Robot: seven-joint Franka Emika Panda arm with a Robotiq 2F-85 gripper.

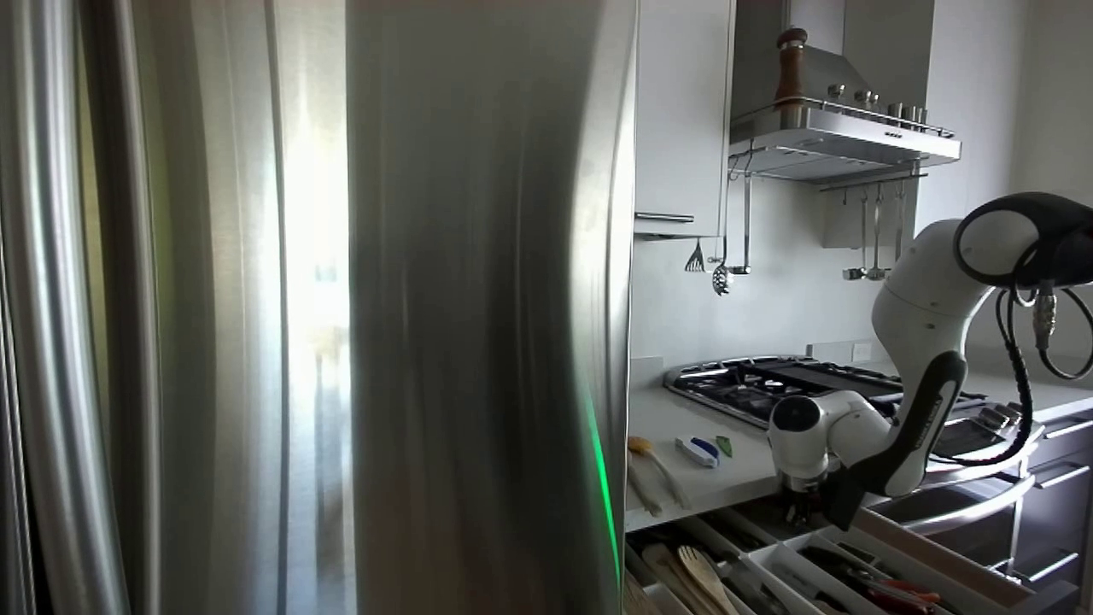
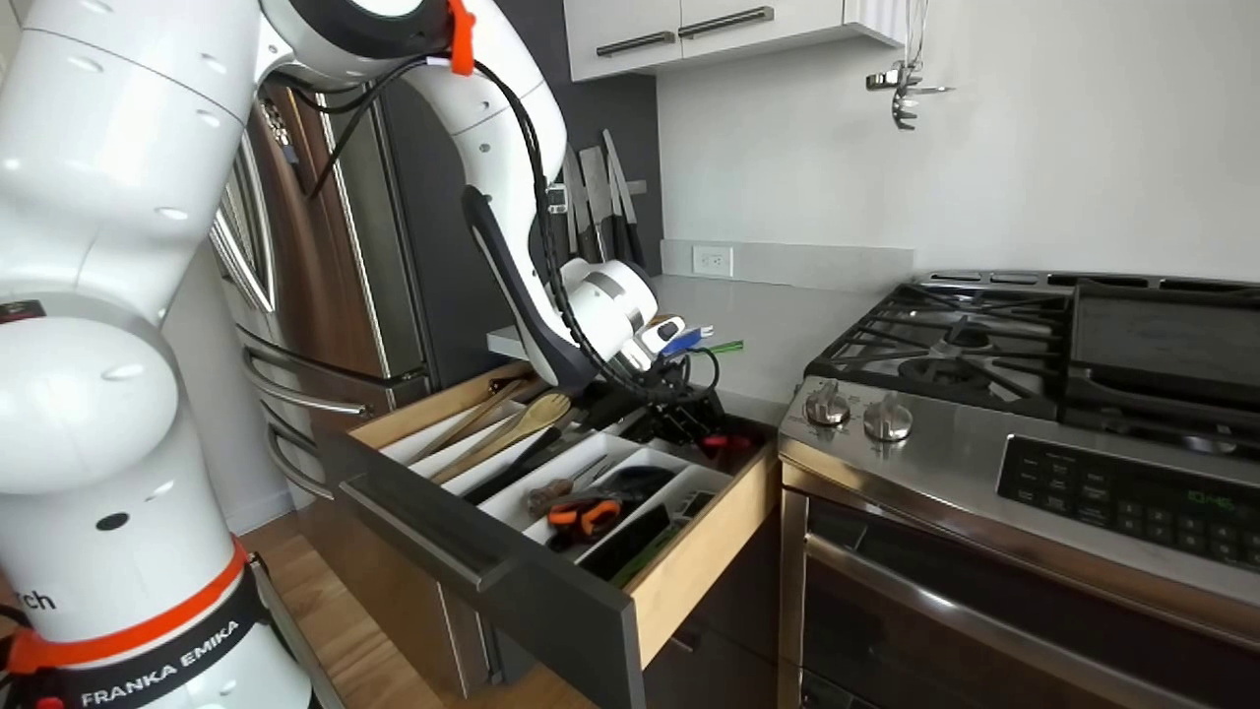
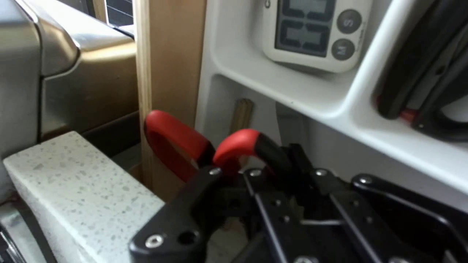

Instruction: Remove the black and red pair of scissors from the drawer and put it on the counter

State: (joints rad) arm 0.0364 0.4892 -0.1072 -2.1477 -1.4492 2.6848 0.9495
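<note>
The black and red scissors have their handle loops up, between the drawer's wooden side and a pale divider. Their blades are hidden. In an exterior view their red handle shows in the back right of the open drawer. My gripper reaches into the drawer from above; its fingers look close together with the black part of one loop between them. The gripper also shows in both exterior views. The white counter lies behind the drawer; its speckled corner shows in the wrist view.
A timer and a black tool lie in neighbouring compartments. Orange-handled scissors and wooden utensils are in the drawer. A blue and white item and a green item lie on the counter. The hob stands beside the drawer.
</note>
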